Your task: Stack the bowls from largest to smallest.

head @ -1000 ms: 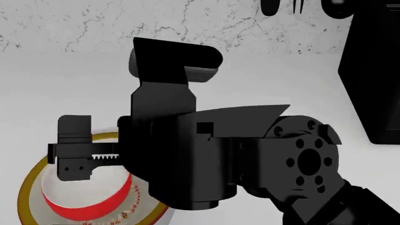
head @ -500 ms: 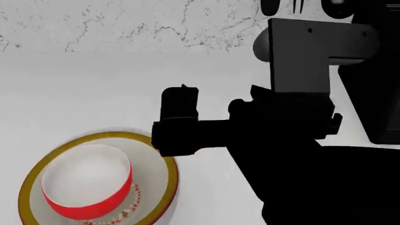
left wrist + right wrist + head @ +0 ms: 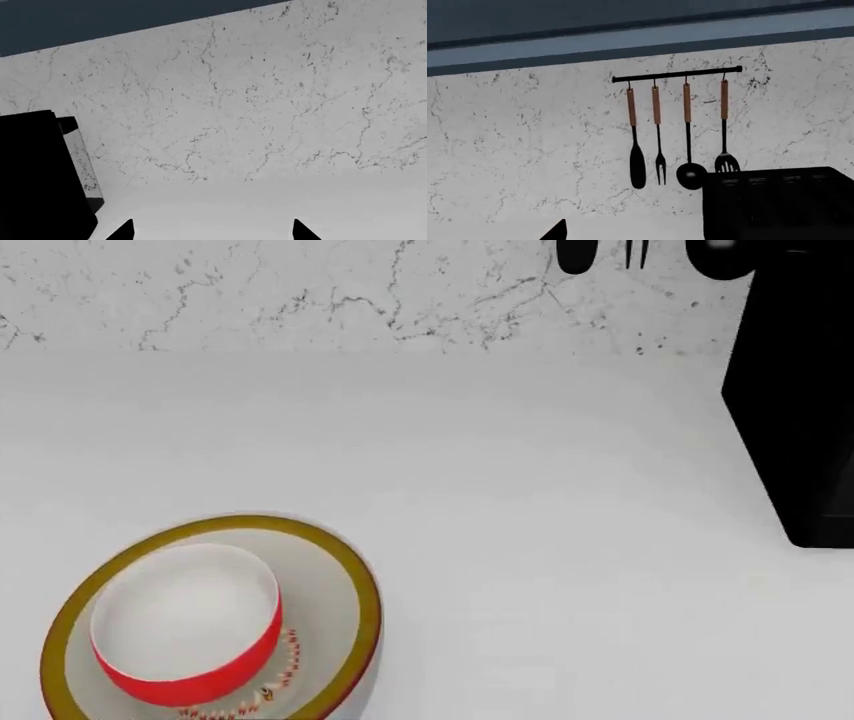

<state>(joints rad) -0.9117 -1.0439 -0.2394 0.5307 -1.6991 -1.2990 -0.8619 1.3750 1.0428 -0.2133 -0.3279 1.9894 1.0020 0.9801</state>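
Note:
In the head view the medium cream bowl [image 3: 340, 605] with the mustard-yellow rim sits in the big light-grey bowl at the lower left. The small red bowl [image 3: 187, 640], white inside, sits upright inside it. The big light-grey bowl is mostly hidden under the cream bowl. Neither gripper shows in the head view. In the left wrist view my left gripper [image 3: 213, 232] is open and empty, its two fingertips wide apart and facing the marble wall. In the right wrist view my right gripper [image 3: 640, 235] shows one fingertip [image 3: 557, 232] far to the side; it holds nothing and faces the wall.
A black appliance [image 3: 801, 410] stands at the counter's right; it also shows in the right wrist view [image 3: 780, 205]. Black utensils [image 3: 677, 135] hang on a rail on the marble wall. A black box [image 3: 40, 180] shows in the left wrist view.
The right arm, which covered the head view with its gripper over the bowls, has swung right and left the view. The red bowl stays in the cream bowl.

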